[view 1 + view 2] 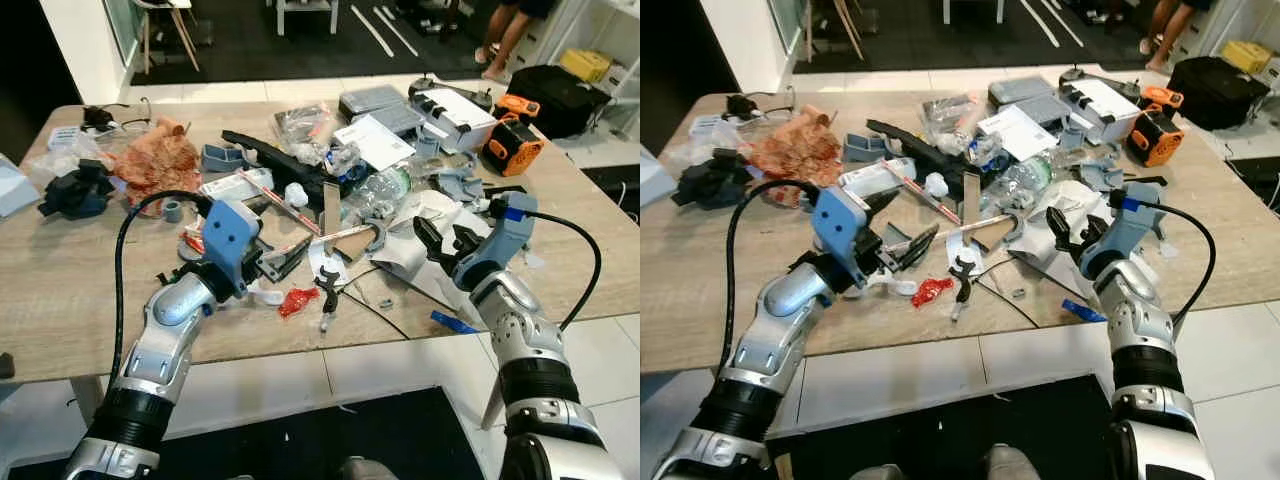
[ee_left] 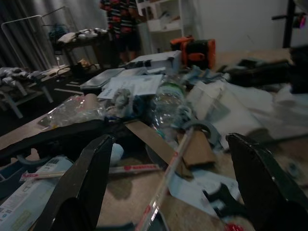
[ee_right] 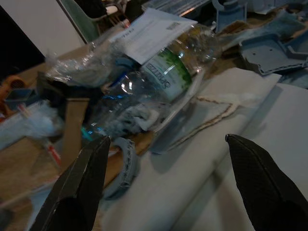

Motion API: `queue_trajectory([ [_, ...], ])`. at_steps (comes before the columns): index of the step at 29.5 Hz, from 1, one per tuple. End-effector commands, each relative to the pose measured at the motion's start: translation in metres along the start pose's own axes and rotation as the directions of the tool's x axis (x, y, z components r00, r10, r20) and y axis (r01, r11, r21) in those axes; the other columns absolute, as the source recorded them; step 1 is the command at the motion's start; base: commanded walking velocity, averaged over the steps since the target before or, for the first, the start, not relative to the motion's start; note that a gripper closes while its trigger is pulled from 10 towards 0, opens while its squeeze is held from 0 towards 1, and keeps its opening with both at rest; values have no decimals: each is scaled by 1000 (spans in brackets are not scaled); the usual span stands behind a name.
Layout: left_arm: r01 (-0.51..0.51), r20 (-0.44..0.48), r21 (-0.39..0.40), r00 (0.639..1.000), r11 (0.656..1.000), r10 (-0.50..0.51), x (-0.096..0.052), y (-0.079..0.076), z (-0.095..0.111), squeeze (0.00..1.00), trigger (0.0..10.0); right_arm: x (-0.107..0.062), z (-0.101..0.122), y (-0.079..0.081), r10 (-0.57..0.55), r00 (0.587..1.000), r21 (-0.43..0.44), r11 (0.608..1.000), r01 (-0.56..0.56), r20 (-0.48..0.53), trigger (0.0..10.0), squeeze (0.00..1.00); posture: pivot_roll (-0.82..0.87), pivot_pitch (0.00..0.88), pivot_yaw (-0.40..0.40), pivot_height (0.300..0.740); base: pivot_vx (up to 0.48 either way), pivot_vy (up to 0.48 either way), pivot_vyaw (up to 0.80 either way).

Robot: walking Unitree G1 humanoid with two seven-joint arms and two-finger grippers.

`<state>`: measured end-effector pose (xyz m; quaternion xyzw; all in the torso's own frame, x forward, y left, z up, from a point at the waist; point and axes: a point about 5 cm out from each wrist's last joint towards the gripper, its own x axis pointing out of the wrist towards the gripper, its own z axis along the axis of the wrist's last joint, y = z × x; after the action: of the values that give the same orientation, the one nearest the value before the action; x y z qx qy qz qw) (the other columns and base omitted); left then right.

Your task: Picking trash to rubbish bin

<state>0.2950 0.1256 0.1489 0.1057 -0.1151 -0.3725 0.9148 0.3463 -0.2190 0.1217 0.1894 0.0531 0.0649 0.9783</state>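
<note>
Trash covers the middle of a wooden table (image 1: 60, 290). My left gripper (image 1: 277, 262) stands open low over the table, beside a red wrapper (image 1: 297, 300) and facing a cardboard scrap (image 2: 192, 144) and a long thin wrapped stick (image 2: 166, 178). My right gripper (image 1: 446, 240) is open too, hovering at the edge of a white crumpled sheet (image 3: 250, 144). Just beyond that sheet lies a crushed clear plastic bottle (image 3: 159, 82) with a green label, also seen in the head view as the bottle (image 1: 378, 190). Neither gripper holds anything.
Orange crumpled paper (image 1: 155, 160) and a black cloth (image 1: 78, 190) lie at the left. A white box (image 1: 455, 115) and an orange-black device (image 1: 515, 145) sit at the back right. A blue wrapper (image 1: 452, 322) rests by the front edge. A person's legs (image 1: 505, 40) stand beyond.
</note>
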Motion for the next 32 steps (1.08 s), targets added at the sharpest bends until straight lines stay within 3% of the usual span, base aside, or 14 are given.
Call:
queue_trajectory([
  [1,53,-47,21,998,998,-51,-4,-3,-4,0,10000,1,-3,-5,-34,999,20,999,35,-35,10000,0,-66,0,-27,740,0,0,0],
  [8,58,-61,21,997,998,-57,-5,-2,-4,0,10000,1,-7,-12,-81,992,0,997,81,-95,10000,0,-65,0,-25,740,0,0,0],
  [15,11,-38,-10,999,1000,-11,-4,10,3,0,10000,4,-8,-18,-127,980,-69,991,117,-156,10000,0,-62,0,-14,740,0,0,0],
  [19,-52,-13,-33,999,998,52,-7,28,11,0,10000,9,-8,-20,-135,975,-99,988,118,-179,10000,0,-61,0,-9,740,0,0,0],
  [23,-70,-14,-21,997,997,70,-10,36,14,0,10000,11,-8,-18,-115,977,-113,989,96,-181,10000,0,-56,0,-10,740,0,0,0],
  [27,-63,-28,24,998,998,64,-15,47,20,0,10000,14,-4,-13,-78,983,-94,994,63,-167,10000,0,-53,0,4,740,0,0,0],
  [32,40,-9,46,999,998,-40,-17,50,36,0,10000,18,-3,-11,-87,982,-102,992,71,-169,10000,0,-48,0,16,740,0,0,0],
])
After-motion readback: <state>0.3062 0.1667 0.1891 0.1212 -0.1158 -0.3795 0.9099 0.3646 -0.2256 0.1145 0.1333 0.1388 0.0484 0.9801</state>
